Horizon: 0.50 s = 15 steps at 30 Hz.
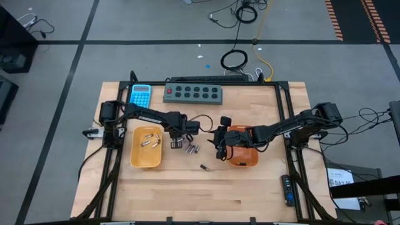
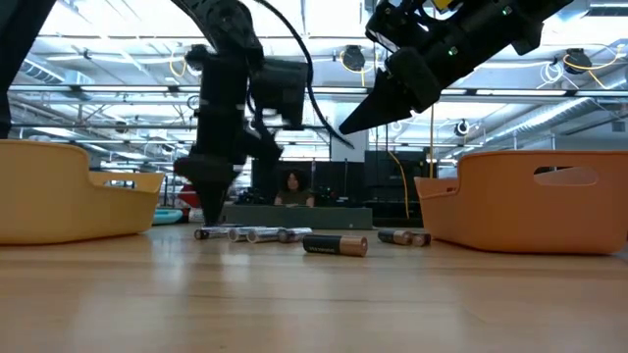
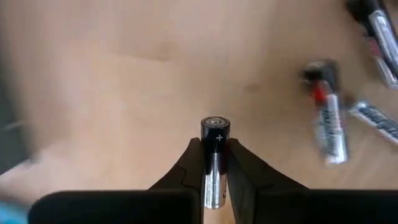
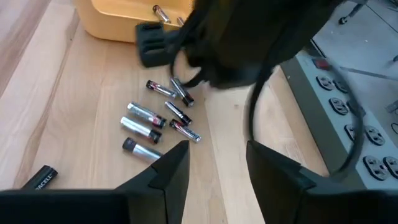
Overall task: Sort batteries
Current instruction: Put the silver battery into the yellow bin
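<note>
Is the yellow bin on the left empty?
No. The yellow bin already holds a few silvery batteries lying on its floor.

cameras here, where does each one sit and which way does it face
High view: overhead, looking straight down on the table; both arms show.
Low view: at tabletop height, looking level past loose batteries; both arms drop in from above.
Left wrist view: on the left arm, looking past the left gripper, shut on a silvery battery.
Right wrist view: on the right arm; the open right gripper frames the battery pile.
Shared: high and right wrist views both show the yellow tray.
</note>
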Available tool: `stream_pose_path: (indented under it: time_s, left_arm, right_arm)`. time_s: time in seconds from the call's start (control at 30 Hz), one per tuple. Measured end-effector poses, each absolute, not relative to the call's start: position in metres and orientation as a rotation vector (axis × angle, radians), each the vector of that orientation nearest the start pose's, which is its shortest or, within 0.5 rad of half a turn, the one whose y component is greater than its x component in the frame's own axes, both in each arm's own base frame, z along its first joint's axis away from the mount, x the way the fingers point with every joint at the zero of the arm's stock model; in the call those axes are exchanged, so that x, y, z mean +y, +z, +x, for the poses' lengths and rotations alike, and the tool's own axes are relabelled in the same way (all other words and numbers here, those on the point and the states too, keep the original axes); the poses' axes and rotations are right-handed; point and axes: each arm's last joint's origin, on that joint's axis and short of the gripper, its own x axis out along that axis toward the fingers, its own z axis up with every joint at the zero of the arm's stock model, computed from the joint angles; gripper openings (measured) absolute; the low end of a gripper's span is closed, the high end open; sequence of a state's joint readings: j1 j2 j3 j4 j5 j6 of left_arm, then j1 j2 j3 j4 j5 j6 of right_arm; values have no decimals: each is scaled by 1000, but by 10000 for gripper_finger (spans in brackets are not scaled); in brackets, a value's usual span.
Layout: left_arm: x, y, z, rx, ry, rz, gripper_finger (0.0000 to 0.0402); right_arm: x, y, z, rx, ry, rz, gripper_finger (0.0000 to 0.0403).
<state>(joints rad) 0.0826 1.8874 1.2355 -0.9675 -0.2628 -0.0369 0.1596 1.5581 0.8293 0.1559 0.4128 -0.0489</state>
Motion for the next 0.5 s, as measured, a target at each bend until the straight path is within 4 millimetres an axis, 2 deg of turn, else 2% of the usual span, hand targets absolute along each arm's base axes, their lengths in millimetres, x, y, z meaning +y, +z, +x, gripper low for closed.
stream_pose_path:
  time_s: [0.1, 0.27, 0.33, 0.5]
  left_arm:
    - [30, 190, 323, 1521, 339, 90, 41]
    - [8, 222, 304, 1479, 285, -68, 41]
    - [-3, 229, 295, 1489, 282, -89, 41]
    - [-33, 231, 277, 1575, 277, -94, 41]
  right_arm:
    - [39, 193, 314, 576, -233, -210, 150]
    - [42, 185, 312, 614, -98, -174, 150]
    - [45, 183, 312, 622, -66, -166, 145]
    - [54, 170, 323, 688, -32, -183, 124]
